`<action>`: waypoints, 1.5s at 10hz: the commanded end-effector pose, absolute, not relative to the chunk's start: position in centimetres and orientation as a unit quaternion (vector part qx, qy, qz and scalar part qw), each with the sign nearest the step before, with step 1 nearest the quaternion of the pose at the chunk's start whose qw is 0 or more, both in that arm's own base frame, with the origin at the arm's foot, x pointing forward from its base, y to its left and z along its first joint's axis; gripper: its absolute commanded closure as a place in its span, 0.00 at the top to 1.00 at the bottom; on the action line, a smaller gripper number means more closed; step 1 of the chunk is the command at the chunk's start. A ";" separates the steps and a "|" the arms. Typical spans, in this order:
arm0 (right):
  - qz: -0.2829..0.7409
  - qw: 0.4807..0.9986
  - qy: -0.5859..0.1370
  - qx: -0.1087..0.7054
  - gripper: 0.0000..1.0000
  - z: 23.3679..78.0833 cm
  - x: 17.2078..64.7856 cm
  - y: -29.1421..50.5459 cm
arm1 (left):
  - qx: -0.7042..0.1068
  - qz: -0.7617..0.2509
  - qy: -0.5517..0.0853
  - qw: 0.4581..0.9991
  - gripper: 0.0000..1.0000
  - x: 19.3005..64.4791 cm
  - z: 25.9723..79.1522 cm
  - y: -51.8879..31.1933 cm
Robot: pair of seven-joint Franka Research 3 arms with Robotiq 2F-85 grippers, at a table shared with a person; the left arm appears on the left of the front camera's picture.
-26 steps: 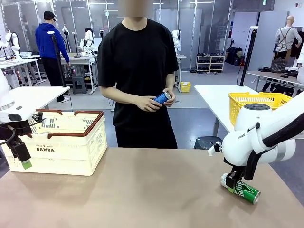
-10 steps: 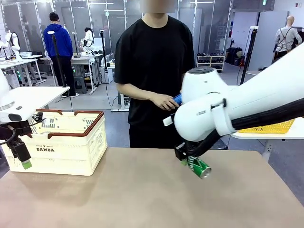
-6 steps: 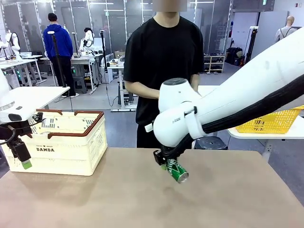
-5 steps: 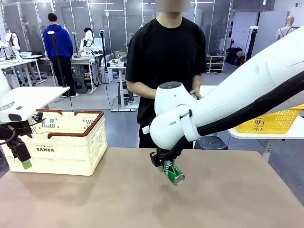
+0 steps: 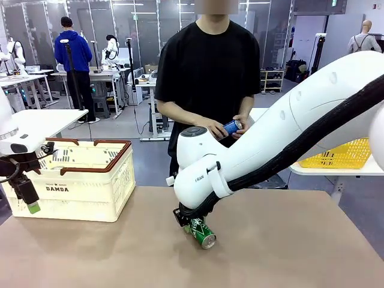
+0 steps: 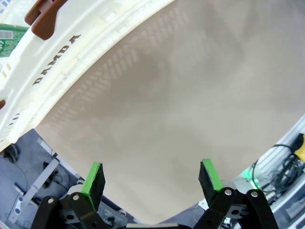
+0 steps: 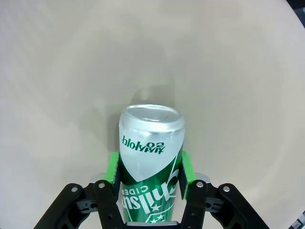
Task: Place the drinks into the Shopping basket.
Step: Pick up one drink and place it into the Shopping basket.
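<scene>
A green drink can [image 5: 200,233] hangs tilted just above the brown table, and my right gripper [image 5: 187,223] is shut on it. In the right wrist view the green can [image 7: 150,157] sits between the green pads [image 7: 113,168], its silver top pointing away. The cream Shopping basket [image 5: 84,180] with its brown rim stands at the table's far left. My left gripper [image 5: 29,198] hangs open in front of the basket's left end; in the left wrist view its gripper [image 6: 151,179] holds nothing, with the basket wall [image 6: 57,62] above. A person behind the table holds a blue can [image 5: 232,127] in both hands.
The brown table [image 5: 288,252] stretches bare to the right of the held can. My right arm [image 5: 282,132] reaches across the middle from the right. A yellow mesh basket [image 5: 342,154] sits on a white table behind.
My right arm has carried the green can leftward across the table, toward the basket side. The left arm has not moved. The person has moved to the right with the blue can.
</scene>
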State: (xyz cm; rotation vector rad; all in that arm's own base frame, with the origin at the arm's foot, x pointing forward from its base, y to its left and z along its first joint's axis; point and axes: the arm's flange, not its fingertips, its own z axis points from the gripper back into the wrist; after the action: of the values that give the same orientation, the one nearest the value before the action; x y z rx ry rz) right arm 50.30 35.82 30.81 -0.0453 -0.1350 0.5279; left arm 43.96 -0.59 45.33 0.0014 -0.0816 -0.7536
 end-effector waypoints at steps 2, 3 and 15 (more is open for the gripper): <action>0.256 0.964 -0.071 -0.033 0.09 30.5 50.6 36.6 | 0.005 -0.364 -0.040 0.931 1.00 43.8 45.5 -0.7; 0.255 0.964 -0.067 -0.034 0.09 30.4 50.5 36.6 | 0.005 -0.364 -0.040 0.931 1.00 43.8 45.5 -0.7; 0.325 0.931 -0.147 -0.071 0.79 42.4 42.4 25.0 | 0.005 -0.364 -0.040 0.931 1.00 43.8 45.5 -0.7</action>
State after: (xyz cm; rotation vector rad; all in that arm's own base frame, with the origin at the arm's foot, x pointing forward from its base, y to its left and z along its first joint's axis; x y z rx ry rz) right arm 44.28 28.60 41.54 -0.1780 -0.2716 0.6449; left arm 43.96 -0.57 45.31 0.0011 -0.0813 -0.7532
